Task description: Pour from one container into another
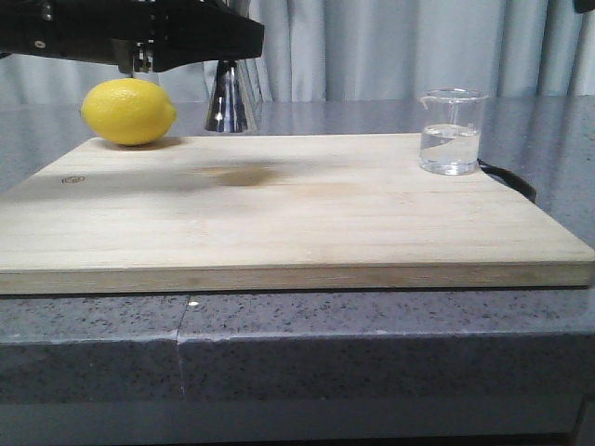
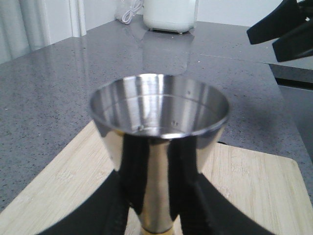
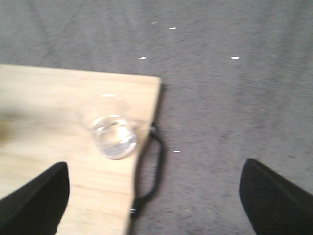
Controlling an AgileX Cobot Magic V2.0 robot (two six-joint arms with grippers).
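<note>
The steel jigger stands upright between the black fingers of my left gripper, which is shut on its narrow lower part just above the gold band. Its upper cup faces the camera. In the front view only the jigger's lower cone shows below the left arm, at the board's far edge. The glass beaker, about half full of clear liquid, stands on the board's back right corner. In the blurred right wrist view the beaker lies ahead of my right gripper, which hangs wide open above the board's edge and holds nothing.
A yellow lemon rests on the wooden board at the back left, close to the jigger. A black loop handle sticks out from the board's right side. Grey stone counter surrounds the board. A white appliance stands further off.
</note>
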